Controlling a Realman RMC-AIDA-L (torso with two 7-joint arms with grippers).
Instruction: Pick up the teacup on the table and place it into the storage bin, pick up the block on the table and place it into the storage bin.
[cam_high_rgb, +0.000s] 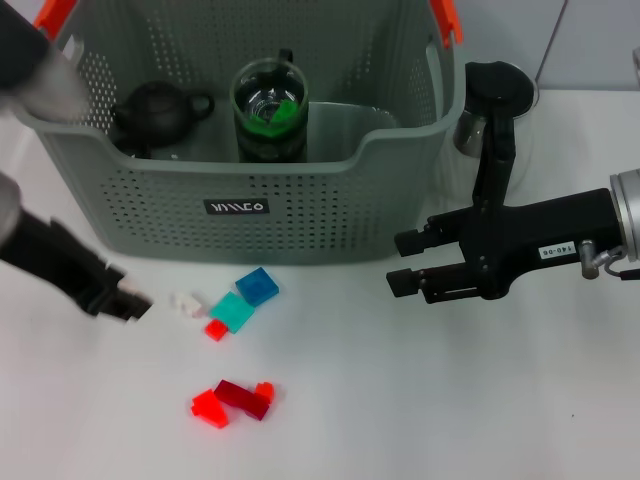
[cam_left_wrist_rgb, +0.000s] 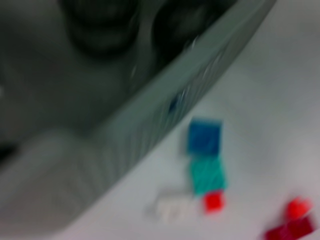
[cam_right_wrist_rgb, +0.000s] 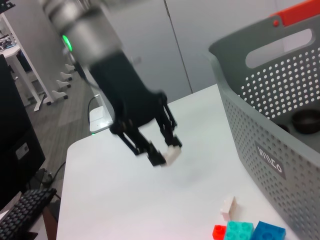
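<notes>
- Left gripper (cam_high_rgb: 135, 303) hangs low over the table (cam_high_rgb: 420, 400), just off the storage bin (cam_high_rgb: 240, 215)'s front wall, fingers partly open with nothing between them.
- Right beside its fingertips lies a small white block (cam_high_rgb: 185, 301); a step beyond that sit a tiny red block (cam_high_rgb: 215, 329), a teal block (cam_high_rgb: 233, 312) and a blue block (cam_high_rgb: 257, 286), packed close together in a diagonal run.
- Nearer the robot than the left gripper, a second cluster: a dark red block (cam_high_rgb: 243, 397) flanked by bright red pieces (cam_high_rgb: 209, 408), well apart from the first group.
- Bare tabletop opens out below and to the left gripper's outer side; the bin's perforated wall closes off the far side.
- Right gripper (cam_high_rgb: 408, 262) is on the other side, level with the bin's front corner, jaws parted and holding nothing; open white table lies between it and the blocks.
- Behind the right arm, a metal cup-like item (cam_high_rgb: 470, 130) stands by the bin's side wall; I cannot tell what it is.
- Inside the bin: a dark teapot (cam_high_rgb: 155, 110) and a glass jar (cam_high_rgb: 270, 110) with something green in it.
- Orange handle clips (cam_high_rgb: 447, 20) cap the bin's upper corners.
</notes>
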